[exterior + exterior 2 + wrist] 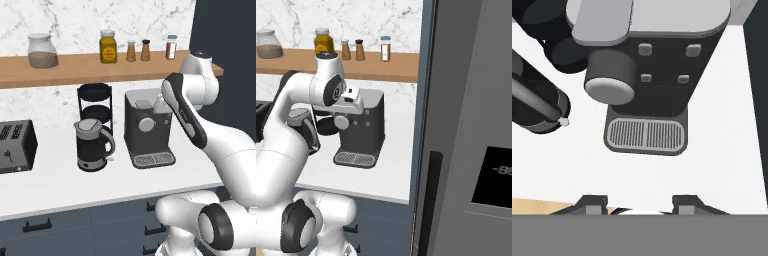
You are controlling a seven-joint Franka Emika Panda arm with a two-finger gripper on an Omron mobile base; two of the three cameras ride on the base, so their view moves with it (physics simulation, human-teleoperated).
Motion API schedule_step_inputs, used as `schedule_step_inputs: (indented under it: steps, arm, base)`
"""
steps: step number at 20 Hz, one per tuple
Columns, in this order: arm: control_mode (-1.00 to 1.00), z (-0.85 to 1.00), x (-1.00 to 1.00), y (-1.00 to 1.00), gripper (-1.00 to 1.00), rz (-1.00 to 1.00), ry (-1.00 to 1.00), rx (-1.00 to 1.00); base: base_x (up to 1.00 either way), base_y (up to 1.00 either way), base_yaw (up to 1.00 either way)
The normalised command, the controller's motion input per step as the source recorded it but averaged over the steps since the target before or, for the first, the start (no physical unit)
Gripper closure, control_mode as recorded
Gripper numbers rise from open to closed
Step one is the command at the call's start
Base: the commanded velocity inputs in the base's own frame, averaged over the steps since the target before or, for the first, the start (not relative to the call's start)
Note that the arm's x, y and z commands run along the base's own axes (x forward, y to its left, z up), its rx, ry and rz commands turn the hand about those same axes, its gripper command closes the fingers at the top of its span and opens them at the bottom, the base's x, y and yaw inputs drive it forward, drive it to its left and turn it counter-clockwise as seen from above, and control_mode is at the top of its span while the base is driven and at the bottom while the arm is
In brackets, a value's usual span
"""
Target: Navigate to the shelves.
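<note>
The shelves are one long light-brown wooden plank (75, 73) fixed to the marble wall above the counter, straight ahead of me; its right end (398, 67) stops by the tall dark unit. On it stand a glass jar (41, 51), a yellow jar (108, 46), two small shakers (131, 51) and a red-and-white bottle (171, 47). My arm is folded above the counter, below the shelf. My gripper (639, 204) points down in front of the coffee machine (657, 60), open, with nothing between its fingertips (592, 202).
On the white counter (50, 185) stand a coffee machine (147, 127), a black kettle (93, 145), a toaster (15, 146) and a black round tiered stand (95, 102). Dark grey-blue drawers (75, 225) run below. A tall grey fridge (471, 150) closes off the right side.
</note>
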Motion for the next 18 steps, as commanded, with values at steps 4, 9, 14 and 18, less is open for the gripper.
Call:
schedule_step_inputs:
  steps: [4,9,14,18]
  arm:
    - [-1.00,-0.09,-0.35,0.00,-1.00,0.00,-0.01,0.00]
    - [-1.00,-0.21,-0.70,0.00,-1.00,0.01,-0.09,0.00]
    - [-1.00,-0.31,-0.62,0.00,-1.00,0.01,-0.06,0.00]
    - [-1.00,-0.27,-0.49,0.00,-1.00,0.02,-0.09,0.00]
  base:
    - [0.00,0.00,0.00]
    - [0.00,0.00,0.00]
    - [0.00,0.00,0.00]
    - [0.00,0.00,0.00]
